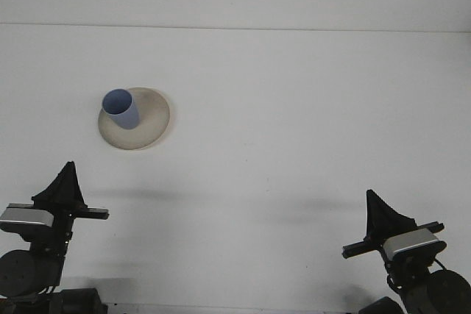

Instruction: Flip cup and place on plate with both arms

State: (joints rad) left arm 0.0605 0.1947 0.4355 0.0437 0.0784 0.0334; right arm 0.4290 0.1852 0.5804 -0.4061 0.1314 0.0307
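— Where did the cup [121, 108] sit?
— Stood upright, mouth up, on the left part of the plate [151, 124], long axis near vertical.

— Anything else in the plate?
— Nothing else; cup looked empty.

— Nearer to the plate?
— Left gripper [65, 186], well below the plate and slightly left. Right gripper [380, 215] far off, below and right.

— Jaws?
— Both tapered to a point, seemingly pressed together, pinching nothing.

I see a smooth blue plastic-looking cup [121, 109] on a matt beige plate [151, 126]; the white surface [294, 123] looks matt too.
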